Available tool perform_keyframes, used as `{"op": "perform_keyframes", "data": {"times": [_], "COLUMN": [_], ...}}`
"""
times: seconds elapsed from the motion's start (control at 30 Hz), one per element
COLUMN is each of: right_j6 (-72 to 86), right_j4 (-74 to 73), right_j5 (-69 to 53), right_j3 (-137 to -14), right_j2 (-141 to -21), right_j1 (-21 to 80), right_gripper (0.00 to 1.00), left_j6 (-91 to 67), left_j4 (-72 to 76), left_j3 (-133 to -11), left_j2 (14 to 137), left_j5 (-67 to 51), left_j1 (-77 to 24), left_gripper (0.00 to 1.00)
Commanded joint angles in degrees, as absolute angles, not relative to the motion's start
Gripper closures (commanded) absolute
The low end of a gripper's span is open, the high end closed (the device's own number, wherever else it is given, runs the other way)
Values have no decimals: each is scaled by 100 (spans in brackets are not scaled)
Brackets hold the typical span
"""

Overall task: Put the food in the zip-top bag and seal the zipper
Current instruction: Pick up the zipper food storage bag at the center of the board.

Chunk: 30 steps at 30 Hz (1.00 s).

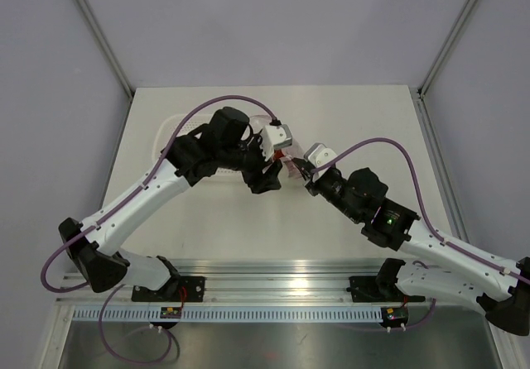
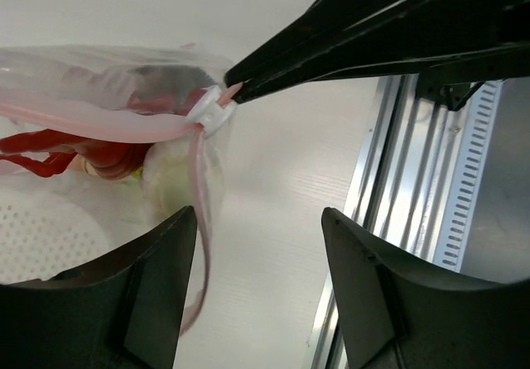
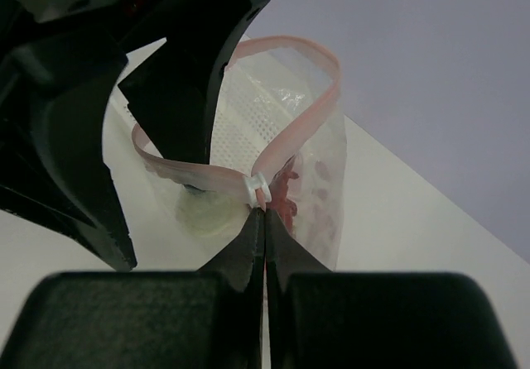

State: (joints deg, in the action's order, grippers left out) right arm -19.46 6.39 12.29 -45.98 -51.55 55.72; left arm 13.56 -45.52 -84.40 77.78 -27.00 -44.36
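While the right gripper [image 3: 263, 213] has its jaws pressed together on the end of the zipper [image 3: 325, 83], just below the white slider [image 3: 257, 189], treat that pinch as your anchor and do not let it shift. The bag [image 3: 321, 179] hangs from it at the centre of the top view, between the two wrists. The food [image 2: 51, 150] sits inside: a red lobster and something pale green show through the plastic at the left of the left wrist view. The mouth is not sealed, for in the right wrist view the zipper stands open in a loop toward the upper middle of the frame. The left gripper [image 2: 257, 217] has its jaws apart and grips nothing; one strip of the bag's open zipper hangs just inside its left finger, with the slider above it. The step in hand looks like the seal, so close the left jaws where they are, on the zipper strip rather than on loose film, to hold the bag as the right gripper lets go. Keep the zipper taut and straight. Go slowly, since crinkly film will likely bunch. Keep clear of the basket [image 2: 41, 238] at the lower left of the left wrist view.
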Motion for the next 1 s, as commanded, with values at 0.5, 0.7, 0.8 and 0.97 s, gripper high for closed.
{"op": "perform_keyframes", "data": {"times": [0.5,0.7,0.8,0.97], "right_j6": [-1653,-1547,-1608,-1845], "right_j4": [53,-255,-220,-62], "right_j5": [1178,1239,1423,1380], "right_j3": [-4860,-4764,-4685,-4719], "right_j2": [-4623,-4526,-4588,-4938], "right_j1": [5361,5370,5370,5326], "right_gripper": [66,45,41,43], "left_j6": [1275,1143,1143,1151], "left_j4": [-3384,-3155,-3146,-3155], "left_j3": [-8560,-8657,-8684,-8675], "left_j2": [7769,7831,7831,7822], "left_j5": [-2628,-2795,-2830,-2874], "left_j1": [-4474,-4474,-4474,-4474], "left_gripper": [100,100,100,100]}}
